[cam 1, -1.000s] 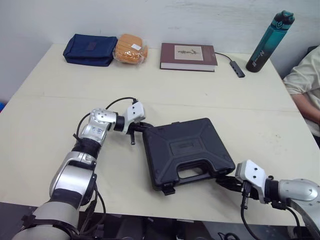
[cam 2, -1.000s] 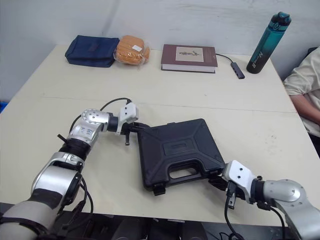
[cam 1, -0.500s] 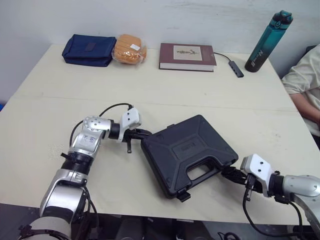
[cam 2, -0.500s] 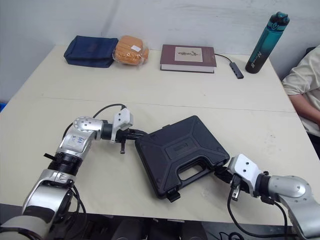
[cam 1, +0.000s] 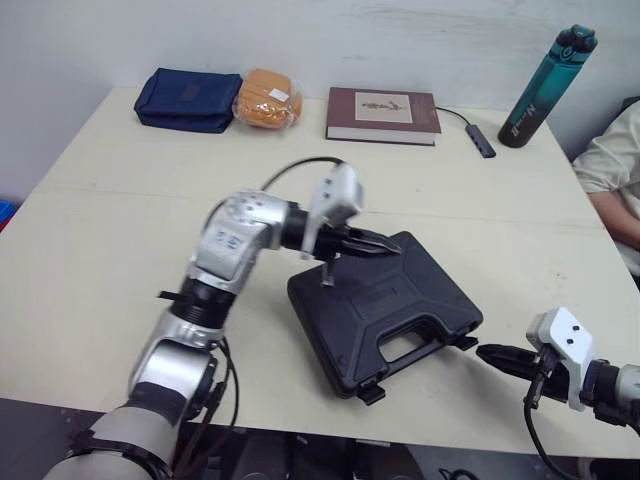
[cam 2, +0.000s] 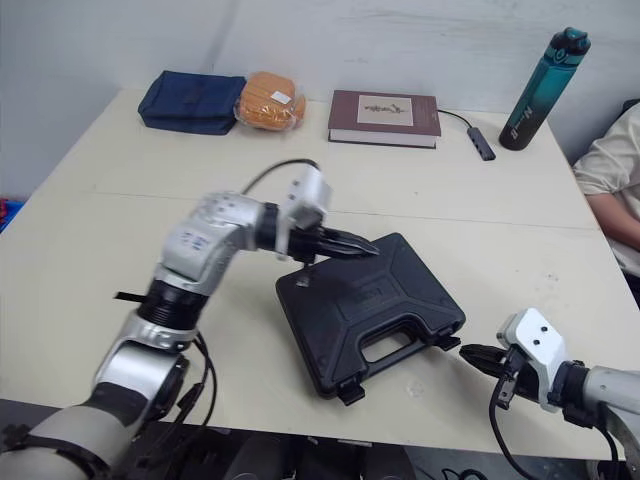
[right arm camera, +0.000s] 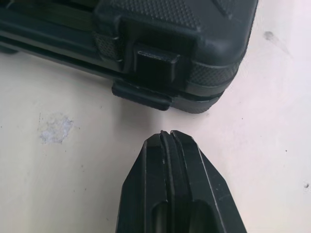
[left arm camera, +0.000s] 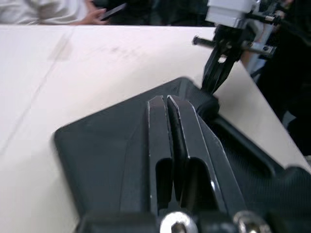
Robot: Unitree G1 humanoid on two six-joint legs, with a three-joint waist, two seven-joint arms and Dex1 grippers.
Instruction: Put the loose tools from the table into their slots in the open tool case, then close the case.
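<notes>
Desk (cam 1: 90, 260) front edge: black case (cam 1: 400, 315) lid down, free surface all round.
Left gripper (cam 1: 388, 250) pinched closed, empty, over lid; right gripper (cam 1: 492, 353) closed, empty, just off case's corner.

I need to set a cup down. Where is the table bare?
Bare: the wide band between the book and the tool case, and the table left of the left arm. Crowded: around the case, left gripper over it, right gripper beside its near corner.

The left tool (cam 2: 362, 246) (fingers seemingly pressed together) sits over the shut case (cam 2: 380, 310), right tool (cam 2: 470, 353) just beside.
</notes>
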